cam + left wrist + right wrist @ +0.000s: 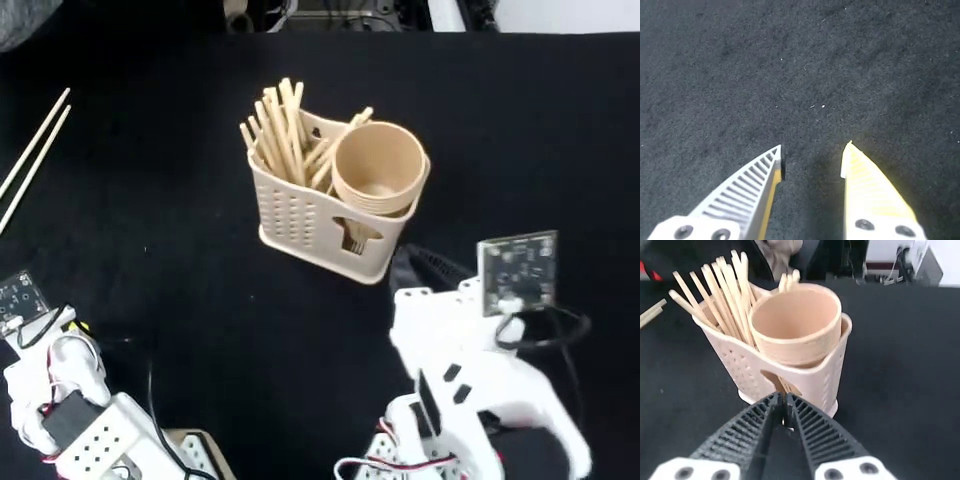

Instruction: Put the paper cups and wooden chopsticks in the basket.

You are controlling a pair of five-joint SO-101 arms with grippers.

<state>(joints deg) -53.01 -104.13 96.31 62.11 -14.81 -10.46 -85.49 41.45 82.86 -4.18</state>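
Hovering beside the basket [740, 371], the right gripper [785, 407] is closed, empty; the left gripper [812, 150] gapes above the table [790, 60].

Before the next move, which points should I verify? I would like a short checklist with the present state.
1. Paper cups in the basket: ok.
2. Every chopstick in the basket: not ok; two loose chopsticks lie on the table.
3. Left jaws open and empty: ok.
4. Left jaws above the loose chopsticks: not ok; over bare table.
5. Right jaws apart from the basket: cannot tell.
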